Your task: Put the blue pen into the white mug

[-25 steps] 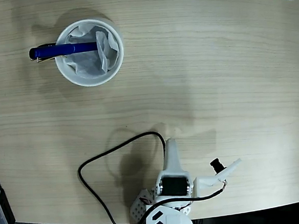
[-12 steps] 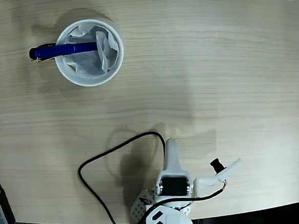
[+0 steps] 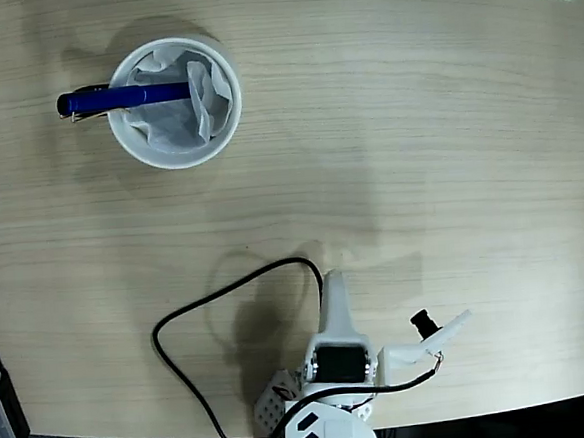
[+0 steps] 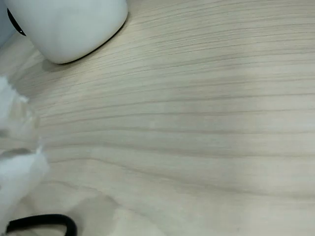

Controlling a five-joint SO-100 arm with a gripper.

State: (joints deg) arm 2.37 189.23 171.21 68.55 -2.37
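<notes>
The blue pen [image 3: 113,98] sits in the white mug [image 3: 174,103], leaning on the rim, with its dark end sticking out to the left in the fixed view. The mug stands on the tabletop [image 3: 417,140] (crumpled tissue inside). The white arm [image 3: 339,361] is folded far away, beside a black cable [image 3: 193,311]. Its jaws hold nothing, but I cannot tell how they are set.
</notes>
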